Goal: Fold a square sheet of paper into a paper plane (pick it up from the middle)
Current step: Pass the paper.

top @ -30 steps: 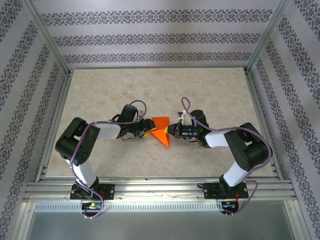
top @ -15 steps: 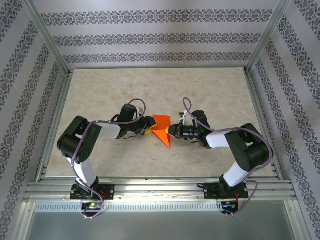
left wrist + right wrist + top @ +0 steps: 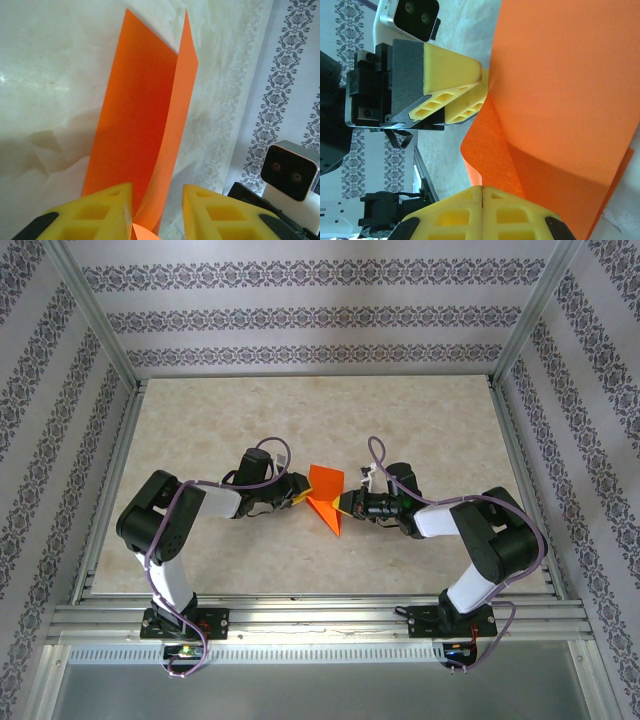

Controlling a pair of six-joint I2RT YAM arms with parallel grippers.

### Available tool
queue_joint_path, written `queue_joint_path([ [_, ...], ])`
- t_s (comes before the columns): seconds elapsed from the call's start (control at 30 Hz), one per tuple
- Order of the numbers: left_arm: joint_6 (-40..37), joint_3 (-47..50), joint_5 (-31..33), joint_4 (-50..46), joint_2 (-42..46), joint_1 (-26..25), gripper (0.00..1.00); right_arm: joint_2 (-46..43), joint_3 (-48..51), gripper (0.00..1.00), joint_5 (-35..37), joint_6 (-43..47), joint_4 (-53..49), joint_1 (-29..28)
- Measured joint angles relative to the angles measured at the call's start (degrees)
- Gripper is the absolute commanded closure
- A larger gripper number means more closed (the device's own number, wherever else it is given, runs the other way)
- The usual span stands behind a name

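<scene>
The square sheet of paper, bright orange, is folded into a wedge that narrows to a point toward the near side, mid-table. My right gripper is shut on its right edge; in the right wrist view the fingertips meet on a curled flap of the paper. My left gripper is at the paper's left side. In the left wrist view its jaws stand apart, with two upright layers of the paper between them, against the left finger.
The beige marbled table top lies inside an aluminium frame with rails along the near edge. Patterned walls close in the back and sides. The right arm's camera housing sits close beyond the paper.
My left gripper has stayed at the paper's left side and its jaws have narrowed around the layers. The paper's upper edge has shifted slightly away. The right gripper stays shut in place.
</scene>
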State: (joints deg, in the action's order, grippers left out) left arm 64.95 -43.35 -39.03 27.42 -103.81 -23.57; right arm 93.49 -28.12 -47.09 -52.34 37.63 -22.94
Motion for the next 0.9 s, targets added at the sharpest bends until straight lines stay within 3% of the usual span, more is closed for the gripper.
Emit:
queue_joint_path([
  [0.7, -0.26, 0.0, -0.04, 0.48, -0.13, 0.07, 0.99, -0.68, 1.31, 0.99, 0.09, 0.2, -0.17, 1.36],
  [0.8, -0.35, 0.02, 0.07, 0.44, 0.04, 0.07, 1.0, -1.27, 1.36, 0.89, 0.33, 0.42, -1.03, 1.81],
  [0.87, -0.26, 0.61, 0.61, 0.46, 0.98, 0.07, 1.0, -2.4, 1.42, 0.73, 1.36, 0.96, -2.51, 1.84],
  [0.9, -0.13, 1.2, 1.07, 0.46, 1.79, 0.07, 1.0, -3.37, 1.53, 0.69, 2.23, 1.49, -3.58, 1.84],
])
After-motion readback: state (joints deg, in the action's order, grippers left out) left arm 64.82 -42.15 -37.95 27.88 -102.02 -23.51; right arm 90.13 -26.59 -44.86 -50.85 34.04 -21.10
